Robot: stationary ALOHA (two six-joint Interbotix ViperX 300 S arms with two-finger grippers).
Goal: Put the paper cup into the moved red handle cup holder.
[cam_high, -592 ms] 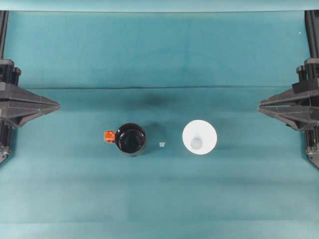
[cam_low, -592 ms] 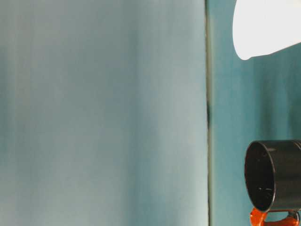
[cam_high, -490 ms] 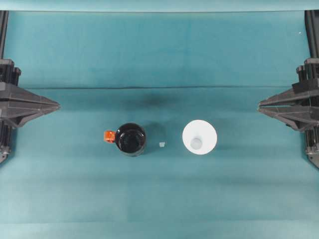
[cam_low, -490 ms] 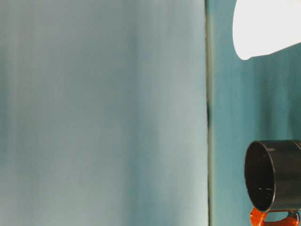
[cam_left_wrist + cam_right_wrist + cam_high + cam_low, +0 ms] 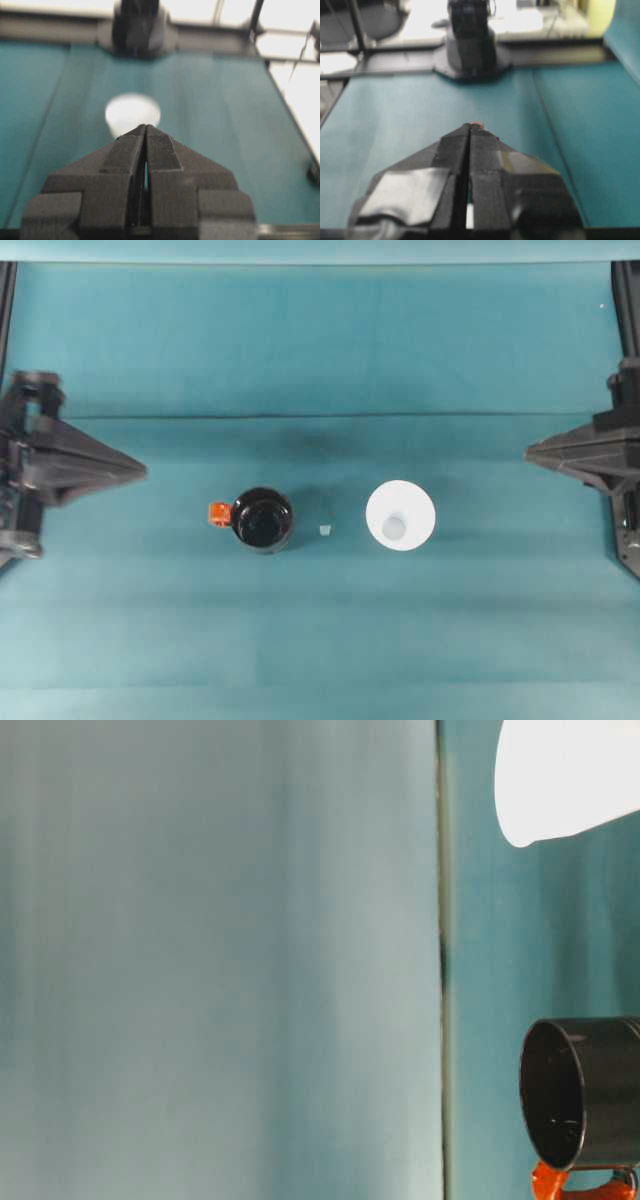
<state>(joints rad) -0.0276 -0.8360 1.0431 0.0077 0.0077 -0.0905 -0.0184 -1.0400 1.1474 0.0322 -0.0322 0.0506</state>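
The left hand point(image 5: 140, 470) sat at the nine o'clock edge of the desk point(image 5: 320, 640) in the overhead view, its fingers pressed together into a point aimed toward the middle, with nothing between them. Its own wrist camera showed the two fingers point(image 5: 127, 155) meeting along a thin seam. The right hand point(image 5: 530, 451) sat at the three o'clock edge, likewise closed to a point and empty; its wrist view showed the same tight seam between the fingers point(image 5: 452, 150).

Moving inward from the left hand, the red handle cup holder point(image 5: 263, 520) stood upright on the teal cloth, well apart from the fingertips, its mouth facing up and its orange-red tab at its nine o'clock side. Just past it toward three o'clock lay a small pale scrap point(image 5: 324, 530) on the cloth. Beyond that stood the paper cup point(image 5: 400, 516), upright and open at the top, near the holder but not touching it, and well apart from the right hand. In the left wrist view the paper cup point(image 5: 132, 114) showed as a blurred white shape beyond the fingertips. The table-level view showed the black holder point(image 5: 585, 1092) and the white cup point(image 5: 565, 780) standing apart on the desk.
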